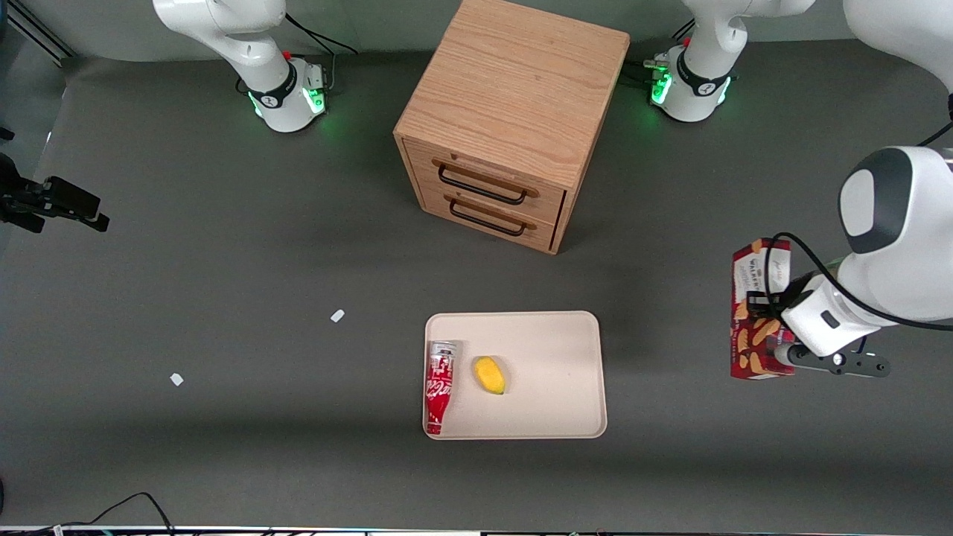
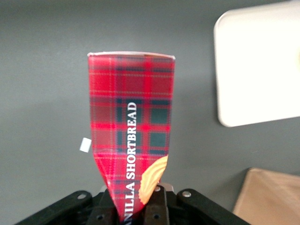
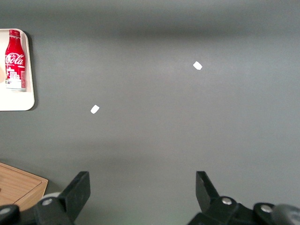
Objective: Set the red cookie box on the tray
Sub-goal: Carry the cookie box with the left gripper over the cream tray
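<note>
The red cookie box (image 1: 753,313) is a slim dark-red tartan carton with cookie pictures. My left gripper (image 1: 774,313) is shut on it and holds it above the table toward the working arm's end, well off to the side of the tray. In the left wrist view the box (image 2: 132,136) rises from between my fingers (image 2: 159,206), which clamp its end. The beige tray (image 1: 551,350) lies in front of the drawer cabinet, nearer the front camera. It also shows in the left wrist view (image 2: 258,70).
A red-and-white soda bottle (image 1: 439,385) and a yellow fruit (image 1: 489,374) lie on the tray. A wooden drawer cabinet (image 1: 514,119) stands farther back. Two small white scraps (image 1: 337,316) (image 1: 176,379) lie toward the parked arm's end.
</note>
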`<state>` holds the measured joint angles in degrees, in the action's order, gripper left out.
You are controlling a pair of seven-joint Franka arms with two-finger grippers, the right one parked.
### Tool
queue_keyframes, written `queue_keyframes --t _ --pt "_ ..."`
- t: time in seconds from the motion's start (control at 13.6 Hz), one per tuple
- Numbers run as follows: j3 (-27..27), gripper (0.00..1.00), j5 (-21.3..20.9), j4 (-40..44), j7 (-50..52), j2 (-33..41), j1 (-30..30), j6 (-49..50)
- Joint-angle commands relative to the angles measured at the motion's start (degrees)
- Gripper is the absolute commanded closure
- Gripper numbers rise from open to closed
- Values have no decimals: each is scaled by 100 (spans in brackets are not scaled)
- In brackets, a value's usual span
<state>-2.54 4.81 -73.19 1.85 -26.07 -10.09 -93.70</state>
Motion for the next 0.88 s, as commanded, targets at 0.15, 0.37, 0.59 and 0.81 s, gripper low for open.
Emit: queue_keyframes --t 0.15,0.37,0.59,0.81 --pt "517 100 46 2018 1624 -1662 -439 74" --pt "518 100 29 1966 1800 -2234 -861 -717" --pt "491 100 -120 1923 2012 -2709 -1117 -1342" --pt "500 100 -340 1843 2161 -3000 -1214 -1729"
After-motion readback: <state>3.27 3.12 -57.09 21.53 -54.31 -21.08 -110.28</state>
